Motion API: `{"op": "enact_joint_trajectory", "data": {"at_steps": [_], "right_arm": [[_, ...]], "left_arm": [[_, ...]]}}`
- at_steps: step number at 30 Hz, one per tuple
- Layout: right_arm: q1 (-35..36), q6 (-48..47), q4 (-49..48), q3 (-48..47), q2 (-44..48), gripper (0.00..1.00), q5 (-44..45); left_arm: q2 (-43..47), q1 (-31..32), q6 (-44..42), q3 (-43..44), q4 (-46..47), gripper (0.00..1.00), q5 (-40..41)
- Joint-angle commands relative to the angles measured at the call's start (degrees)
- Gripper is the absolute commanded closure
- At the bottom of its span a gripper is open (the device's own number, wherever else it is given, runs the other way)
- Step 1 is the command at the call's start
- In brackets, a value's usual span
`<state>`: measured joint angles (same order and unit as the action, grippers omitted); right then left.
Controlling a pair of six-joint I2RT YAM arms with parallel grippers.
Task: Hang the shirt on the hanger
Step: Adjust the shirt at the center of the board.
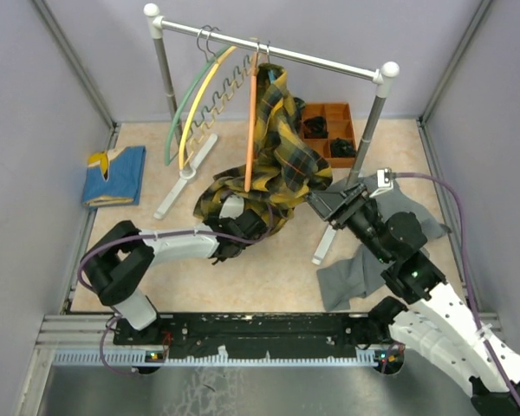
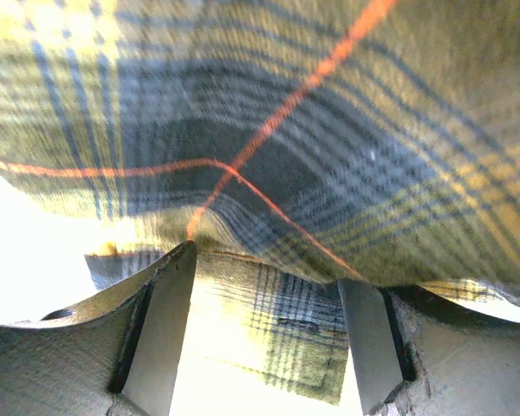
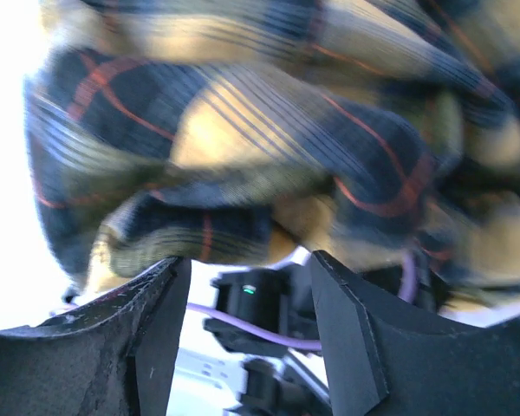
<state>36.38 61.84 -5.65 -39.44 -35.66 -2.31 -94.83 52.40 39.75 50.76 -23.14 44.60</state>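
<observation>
Left gripper point(image 2: 267, 269): jaws spread wide. A folded flap of the shirt point(image 1: 277, 147) sits in the gap, and more plaid fills the view above. Can't tell if the cloth touches either pad, and I see no pinch.

Right gripper point(image 3: 247, 260): jaws also spread, nothing between them. Through the gap I see black parts of the other arm and a purple cable point(image 3: 243, 325). Shirt folds bunch just above my fingertips, blurred.

From the top camera:
- The shirt hangs by its upper end from the rail point(image 1: 269, 48) and drapes down, with its lower part heaped on the table point(image 1: 269, 269).
- The hanger point(image 1: 265, 76) is almost all covered. Only a sliver of teal shows at the top of the shirt, just under the rail.
- An orange hanger point(image 1: 252, 130) hangs on the same rail, across the front of the shirt.
- A yellow hanger point(image 1: 199, 104) and a green hanger point(image 1: 178, 113) hang further left, apart from the shirt.
- My left arm reaches in low from the left, gripper tucked under the heaped lower edge.
- My right gripper is just beside the shirt's right lower edge, pointing at it.

Elsewhere on the table:
- A grey garment point(image 1: 364, 260) lies under and beside my right arm.
- A folded blue cloth point(image 1: 114, 176) is at the far left.
- An orange bin point(image 1: 329, 106) is behind the shirt on the right.
</observation>
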Motion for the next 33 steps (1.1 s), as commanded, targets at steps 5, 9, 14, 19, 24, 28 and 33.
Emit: {"op": "enact_joint_trajectory", "data": {"at_steps": [5,9,14,19,24,28,33], "right_arm": [[-0.52,-14.42,21.55,4.52,16.31,0.27,10.9],[-0.52,-19.78,30.96,0.94,19.25,0.22,11.24],[-0.52,-29.74,39.88,-9.7,17.52,0.21,7.96],[-0.49,-36.5,43.96,-26.0,9.12,0.22,5.74],[-0.48,-40.46,46.82,-43.32,-3.41,0.22,6.55],[-0.5,-41.98,46.48,-51.84,-12.87,0.22,4.65],[-0.52,-42.86,43.91,-55.91,-22.48,0.25,1.46]], "left_arm": [[-2.58,5.29,5.43,-8.35,5.33,0.26,-10.56],[-3.17,12.04,10.86,-8.78,4.62,0.22,-10.58],[-3.21,21.43,17.06,-7.83,1.97,0.19,-10.45],[-3.78,26.86,22.76,-8.2,0.91,0.18,-10.88],[-6.07,28.14,25.72,-8.37,0.04,0.18,-11.74],[-7.27,28.36,26.38,-7.84,-0.97,0.19,-11.43],[-8.4,28.37,25.9,-5.98,-4.13,0.19,-9.61]]}}
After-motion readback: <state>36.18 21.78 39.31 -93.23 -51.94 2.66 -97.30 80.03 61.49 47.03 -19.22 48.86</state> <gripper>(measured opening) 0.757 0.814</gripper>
